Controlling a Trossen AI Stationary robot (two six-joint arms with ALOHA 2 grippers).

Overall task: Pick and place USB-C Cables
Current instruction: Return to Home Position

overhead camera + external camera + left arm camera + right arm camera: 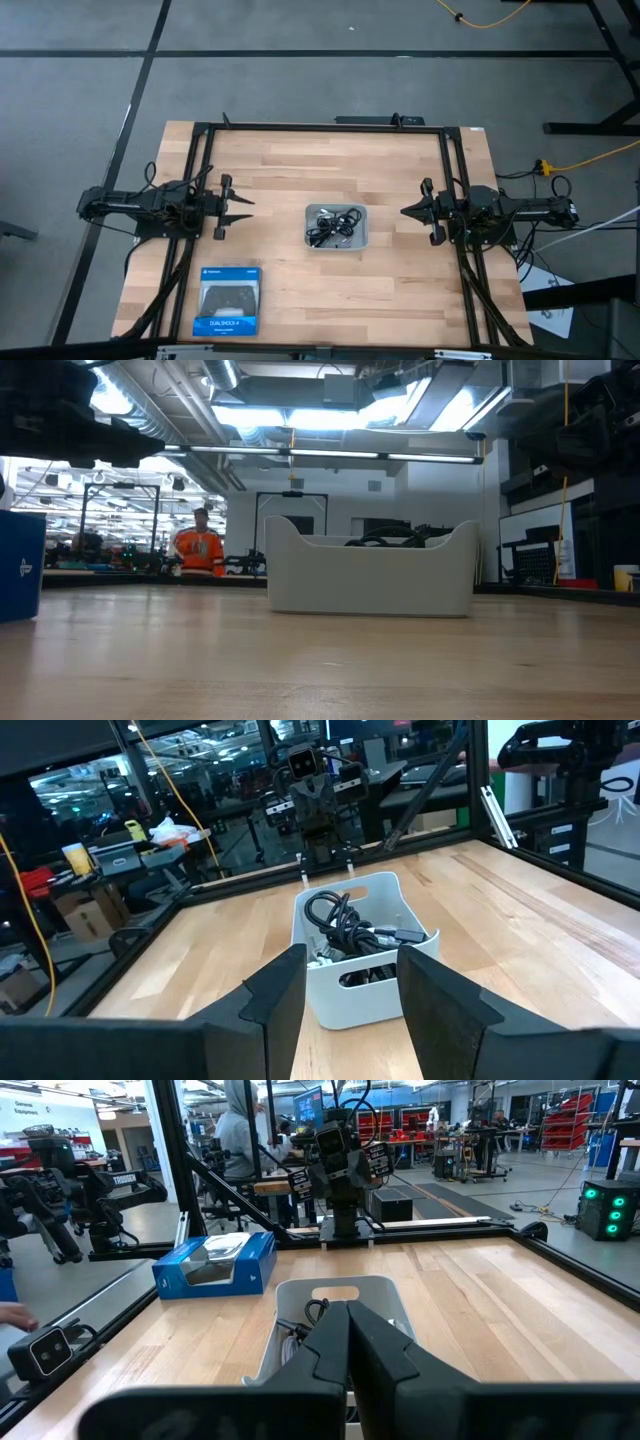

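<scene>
Tools wait at opposite sides of the counter (300, 165), each facing inward toward the middle. The left tool (352, 958) has its two fingers (275, 995) apart, with a clear gap through which its wrist view sees the bin (385, 995). The right tool (348, 1342) has its fingers pressed together into one dark wedge and holds nothing. From above, the left tool (243, 207) and the right tool (408, 212) each sit just inside the black frame (320, 127). Their arms stretch out level over the side rails, and both tools are well apart from the bin (309, 212).

The cables (335, 226) all lie inside that pale grey bin near the counter's middle, slightly nearer the right tool. They form one tangled heap of mostly black loops with some lighter strands, so no single long axis can be told. In the left wrist view a black loop (335, 915) stands above the rim. The low view likewise shows dark coils (395, 538) just over the bin wall (370, 575).

A blue box (229, 300) lies flat near the front edge on the left arm's side, well apart from the bin. Its label reads "DUALSHOCK 4" and shows a black controller. Beyond the counter, a person (200, 547) in orange is in the room.
</scene>
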